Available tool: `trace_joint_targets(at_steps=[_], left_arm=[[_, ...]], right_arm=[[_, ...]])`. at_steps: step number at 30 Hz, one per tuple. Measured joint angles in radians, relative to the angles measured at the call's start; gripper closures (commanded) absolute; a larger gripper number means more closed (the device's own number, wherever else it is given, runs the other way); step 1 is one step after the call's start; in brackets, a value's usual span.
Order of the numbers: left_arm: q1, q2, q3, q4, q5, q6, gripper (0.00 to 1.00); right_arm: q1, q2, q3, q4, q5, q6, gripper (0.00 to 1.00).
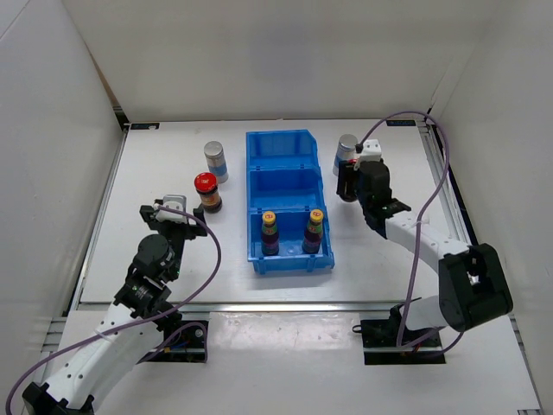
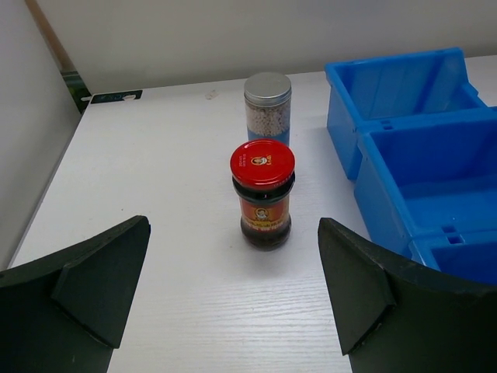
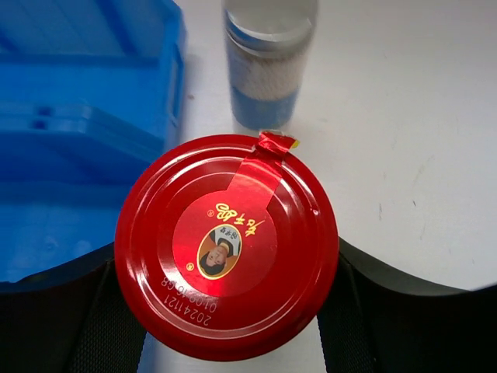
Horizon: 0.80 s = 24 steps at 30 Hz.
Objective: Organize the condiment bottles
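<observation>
Two slim dark bottles with yellow caps (image 1: 270, 232) (image 1: 314, 230) stand in the near compartment of the blue bin (image 1: 289, 260). Left of the bin stand a red-lidded jar (image 1: 206, 191) (image 2: 263, 194) and, behind it, a silver-capped shaker (image 1: 215, 161) (image 2: 268, 108). My left gripper (image 1: 172, 211) (image 2: 231, 260) is open and empty, a little short of that jar. My right gripper (image 1: 351, 183) (image 3: 225, 311) is shut on the second red-lidded jar (image 3: 226, 245), right of the bin. The second shaker (image 1: 347, 152) (image 3: 266, 64) stands just behind it.
The bin's middle (image 1: 283, 191) and far (image 1: 278, 154) compartments hold nothing. White walls enclose the table on the left, back and right. The right arm's cable (image 1: 436, 164) loops near the back right corner.
</observation>
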Motion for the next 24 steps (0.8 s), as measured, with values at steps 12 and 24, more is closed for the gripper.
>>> trace_joint_targets(at_steps=[12, 24], left_arm=[[0.0, -0.001, -0.007, 0.02, 0.011, 0.0, 0.0], [0.0, -0.008, -0.018, 0.029, 0.027, 0.0, 0.0]], right_arm=[[0.027, 0.073, 0.176, -0.004, -0.436, -0.029, 1.0], [0.043, 0.373, 0.3, -0.032, -0.618, -0.097, 1.0]])
